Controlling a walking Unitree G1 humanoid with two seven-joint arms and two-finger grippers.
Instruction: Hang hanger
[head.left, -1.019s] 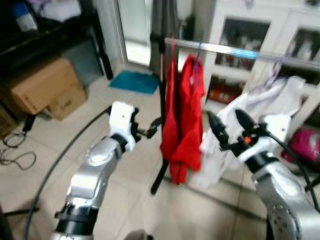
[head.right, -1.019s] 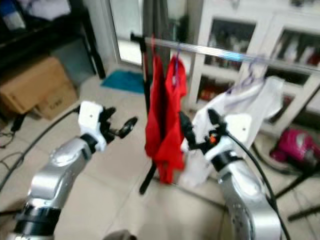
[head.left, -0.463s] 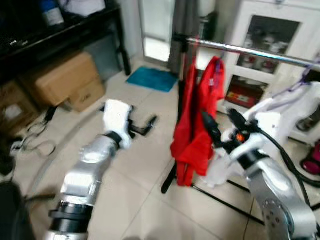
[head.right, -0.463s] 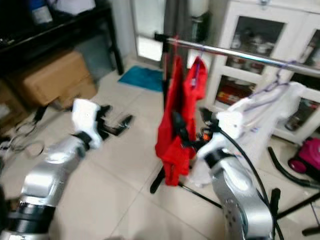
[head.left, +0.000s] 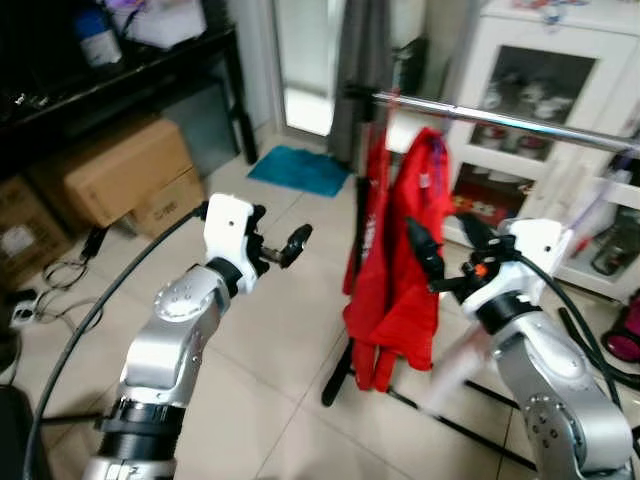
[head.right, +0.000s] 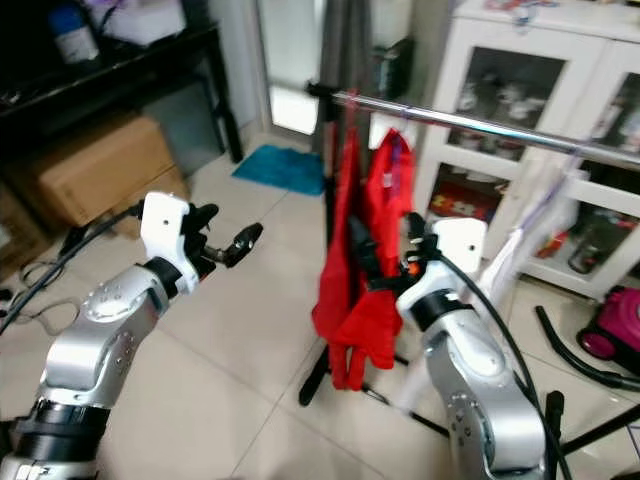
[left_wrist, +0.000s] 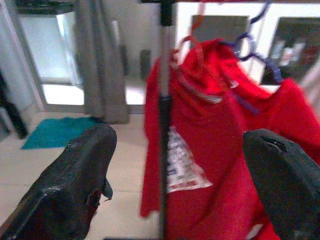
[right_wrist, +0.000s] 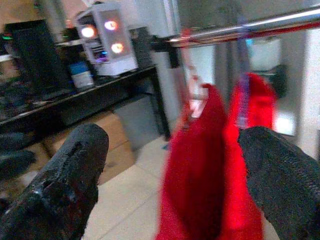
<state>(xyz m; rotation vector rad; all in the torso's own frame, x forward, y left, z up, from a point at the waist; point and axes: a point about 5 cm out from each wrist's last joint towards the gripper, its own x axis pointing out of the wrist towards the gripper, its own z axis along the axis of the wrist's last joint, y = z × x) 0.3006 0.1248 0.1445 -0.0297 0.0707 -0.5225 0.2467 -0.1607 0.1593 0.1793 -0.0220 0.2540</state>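
Two red garments (head.left: 398, 262) hang from a silver rail (head.left: 500, 116), one on an orange hanger (left_wrist: 192, 40), the other on a blue hanger (left_wrist: 250, 49). A black upright pole (head.left: 358, 210) carries the rail's left end. My left gripper (head.left: 291, 243) is held up left of the pole, pointing at the garments, open and empty. My right gripper (head.left: 444, 243) is just right of the red garments at mid height, also open and empty, its fingers (right_wrist: 75, 170) spread wide. A blurred white garment (head.right: 528, 235) hangs further right on the rail.
Cardboard boxes (head.left: 112, 172) sit under a black shelf (head.left: 120, 75) at the left. A teal mat (head.left: 300, 168) lies by the doorway. A white glass-door cabinet (head.left: 560, 75) stands behind the rail. The rack's black floor legs (head.left: 450, 425), a pink vacuum (head.left: 625, 342) and floor cables (head.left: 55, 280) are nearby.
The camera has swung, shifting the whole scene. My left gripper is now a little further from the rack. My right gripper stays beside the red garments. Both stay open.
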